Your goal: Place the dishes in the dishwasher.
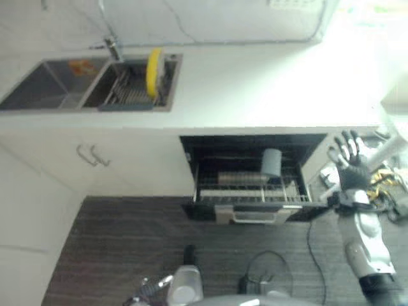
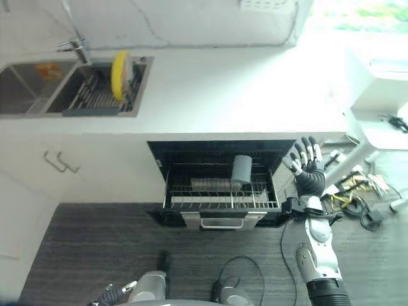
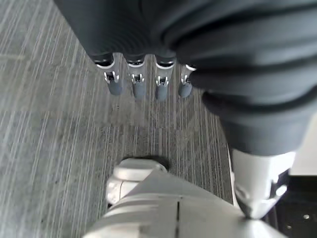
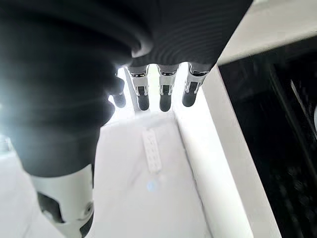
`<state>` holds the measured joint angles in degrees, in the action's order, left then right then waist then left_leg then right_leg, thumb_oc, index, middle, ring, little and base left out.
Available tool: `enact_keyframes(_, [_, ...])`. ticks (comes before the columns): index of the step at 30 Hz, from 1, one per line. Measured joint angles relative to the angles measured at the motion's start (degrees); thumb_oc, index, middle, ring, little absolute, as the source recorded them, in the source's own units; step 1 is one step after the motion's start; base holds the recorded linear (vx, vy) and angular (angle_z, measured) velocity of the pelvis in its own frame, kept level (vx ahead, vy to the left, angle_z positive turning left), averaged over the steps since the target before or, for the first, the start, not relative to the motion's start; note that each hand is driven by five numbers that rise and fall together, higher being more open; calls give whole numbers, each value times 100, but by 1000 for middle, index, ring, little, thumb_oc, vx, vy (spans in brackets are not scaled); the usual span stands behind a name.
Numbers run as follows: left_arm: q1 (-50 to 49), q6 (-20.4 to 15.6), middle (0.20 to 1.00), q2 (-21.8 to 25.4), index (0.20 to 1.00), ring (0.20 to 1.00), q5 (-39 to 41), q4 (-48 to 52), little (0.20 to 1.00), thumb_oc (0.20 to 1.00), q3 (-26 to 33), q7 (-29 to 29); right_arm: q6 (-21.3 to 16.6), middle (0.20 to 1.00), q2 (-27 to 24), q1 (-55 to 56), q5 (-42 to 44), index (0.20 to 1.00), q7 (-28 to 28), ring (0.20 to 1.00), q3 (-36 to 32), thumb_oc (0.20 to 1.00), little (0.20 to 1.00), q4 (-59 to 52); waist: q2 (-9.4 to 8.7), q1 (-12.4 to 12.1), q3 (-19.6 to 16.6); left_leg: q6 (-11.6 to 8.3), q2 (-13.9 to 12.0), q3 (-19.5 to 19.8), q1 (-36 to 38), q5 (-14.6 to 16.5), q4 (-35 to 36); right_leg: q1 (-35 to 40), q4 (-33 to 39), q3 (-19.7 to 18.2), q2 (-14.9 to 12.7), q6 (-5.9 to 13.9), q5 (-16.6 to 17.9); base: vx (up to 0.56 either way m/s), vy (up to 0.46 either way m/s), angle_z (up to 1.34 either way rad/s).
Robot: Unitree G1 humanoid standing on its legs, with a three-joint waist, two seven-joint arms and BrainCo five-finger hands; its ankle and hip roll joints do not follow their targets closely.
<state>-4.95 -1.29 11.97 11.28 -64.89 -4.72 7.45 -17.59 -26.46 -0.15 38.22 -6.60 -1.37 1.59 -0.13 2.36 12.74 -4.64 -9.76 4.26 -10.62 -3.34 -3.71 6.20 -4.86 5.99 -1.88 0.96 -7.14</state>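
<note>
The round yellow plate (image 2: 119,75) stands on edge in the sink rack, well apart from both hands. The empty, straight-fingered right hand (image 2: 308,171) hovers beside the open black dishwasher (image 2: 220,191); the left hand (image 3: 143,79) hangs relaxed, empty.

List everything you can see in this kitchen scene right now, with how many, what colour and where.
Sink: one, double basin, grey, set in the counter at far left.
Tap: one, silver, behind the sink.
Dish rack: one, dark wire, in the sink's right basin.
Plate: one, yellow, upright in the dish rack.
Counter: one, white.
Dishwasher: one, black, under the counter, rack pulled out.
Cup: one, grey, on the dishwasher rack.
Cabinet handles: two, silver, left of the dishwasher.
Right hand: open, raised right of the dishwasher.
Left hand: open, over the grey floor.
</note>
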Motion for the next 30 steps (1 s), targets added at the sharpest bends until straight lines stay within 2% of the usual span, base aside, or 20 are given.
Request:
enact_keyframes(1, [39,135,1000,-4,1000,1000,6,-264,1000,1000,16,-321,106,1000,-125,109,2,1000,-10,1000,-334,1000,1000,-31,144,163,-27,282,36,-663,175,160,-12,159,-226,-46,-222,224,-275,319,532,-52])
enact_keyframes(2, [114,255,1000,-16,1000,1000,66,-267,1000,1000,-97,-542,153,1000,-131,347,10,1000,-90,1000,-640,1000,1000,-10,160,327,-73,256,166,-967,380,-59,-66,247,-468,-100,-479,442,-526,415,654,-57])
enact_keyframes(3, [261,447,1000,98,1000,1000,107,-321,1000,1000,-225,-1017,259,1000,-149,559,14,1000,-147,1000,-665,1000,1000,-294,-36,372,-84,336,593,-1350,533,154,-238,276,-713,-101,-964,486,-528,407,612,-47])
enact_keyframes(4, [348,617,1000,190,1000,1000,98,-349,1000,1000,-603,-1549,278,1000,89,618,20,1000,-181,1000,-800,1000,1000,-462,-157,615,-91,815,1062,-1446,1190,253,284,-118,-1880,-71,-1455,411,-72,335,589,-45])
enact_keyframes(5, [476,688,1000,234,1000,1000,105,-280,1000,1000,-901,-1674,280,1000,97,718,35,1000,-199,1000,-830,1000,1000,-462,-174,678,-154,977,1149,-1451,1346,259,527,-376,-1980,-145,-1437,576,-266,231,473,-43])
enact_keyframes(6, [672,947,1000,364,1000,1000,126,-251,1000,1000,-1375,-1886,315,1000,128,714,111,1000,-180,1000,-719,1000,1000,-495,-277,630,-162,1075,1199,-1712,1376,323,544,-896,-1717,-217,-1255,694,-82,116,355,-70])
enact_keyframes(7, [751,1171,1000,491,1000,1000,129,-377,1000,1000,-1393,-2038,334,1000,204,630,128,1000,-110,1000,-519,1000,1000,-575,-449,606,-191,1085,1291,-2027,1347,355,563,-1546,-1554,17,-1103,665,471,9,183,-75])
enact_keyframes(8, [750,1164,1000,441,1000,1000,138,-308,1000,1000,-1265,-2072,334,1000,247,630,133,1000,-124,1000,-596,1000,1000,-408,-464,633,-217,1127,1310,-2076,1487,385,693,-1807,-1721,347,-994,661,725,-26,180,-98])
enact_keyframes(9, [613,1235,1000,451,1000,1000,391,-145,1000,1000,-1276,-2103,378,1000,268,590,244,1000,-125,1000,-489,1000,1000,-321,-348,521,-303,1097,1181,-2454,1596,472,765,-1944,-1482,827,-769,571,1289,-22,121,-132])
enact_keyframes(10, [464,1332,1000,450,1000,1000,561,-87,1000,1000,-1151,-2093,395,1000,271,419,261,1000,-71,1000,-247,1000,1000,-333,-278,355,-317,1046,1035,-2870,1598,502,729,-1938,-1446,1161,-634,526,1241,9,114,-166])
enact_keyframes(11, [392,1440,1000,438,1000,1000,633,-82,1000,1000,-944,-2077,398,1000,254,362,305,1000,-53,1000,-127,1000,1000,-330,-229,343,-291,1044,987,-2879,1570,503,639,-1951,-1817,1492,-527,496,801,0,94,-124])
enact_keyframes(13, [439,1546,1000,371,1000,1000,784,-62,1000,1000,-639,-2115,399,1000,74,361,348,1000,-53,1000,-166,1000,1000,-350,-185,430,-300,1060,1019,-2182,1610,517,669,-1743,-1796,1089,-8,339,106,-49,28,-15])
enact_keyframes(14, [545,1521,1000,324,1000,1000,783,36,1000,1000,-663,-2157,375,1000,-95,281,350,1000,-7,1000,-317,1000,1000,-355,-209,472,-302,1058,1320,-2014,1549,517,608,-1483,-1068,1053,153,143,65,-27,-69,40])
enact_keyframes(15, [559,1453,1000,176,1000,1000,782,205,1000,1000,-656,-2153,301,1000,-198,160,378,1000,0,1000,-435,1000,1000,-318,-121,460,-286,949,1584,-1877,1550,595,553,-1197,-536,1022,67,-204,251,19,-107,46])
enact_keyframes(17, [470,1413,1000,61,1000,1000,781,309,1000,1000,-637,-2174,313,1000,-279,120,545,1000,77,1000,-405,1000,1000,-221,240,384,-175,940,1563,-1769,1530,601,557,-1076,-230,1069,121,-181,414,74,-100,21])
enact_keyframes(19, [144,1312,1000,63,1000,1000,763,254,1000,1000,-639,-2181,356,1000,-217,112,584,1000,140,1000,-354,1000,1000,-165,301,280,-173,828,1486,-1789,1619,682,557,-846,119,1063,247,-268,547,79,-87,-1])
enact_keyframes(24, [-36,1221,1000,58,1000,1000,598,183,1000,1000,-535,-2185,437,1000,-200,96,564,1000,227,1000,-364,1000,1000,-173,184,236,-156,741,1347,-1778,1548,787,507,-861,61,1074,368,-367,527,29,-45,-1])
enact_keyframes(25, [-15,1198,1000,81,1000,1000,540,164,1000,1000,-536,-2186,450,1000,-203,96,562,1000,228,1000,-364,1000,1000,-173,147,254,-154,689,1323,-1767,1469,829,302,-867,58,1076,367,-448,474,-7,4,6])
enact_keyframes(26, [46,1118,1000,176,1000,1000,498,124,1000,1000,-525,-2198,457,1000,-200,97,560,1000,237,1000,-363,1000,1000,-180,-45,273,-100,550,1319,-1711,1112,954,-475,-864,107,1052,272,-637,485,-20,100,2])
enact_keyframes(30, [98,1014,1000,256,1000,1000,496,140,1000,1000,-417,-2219,443,1000,-209,-104,558,1000,289,1000,-350,1000,1000,-240,-194,269,-111,384,838,-1164,571,972,-967,-838,352,805,248,-377,701,-17,214,-30])
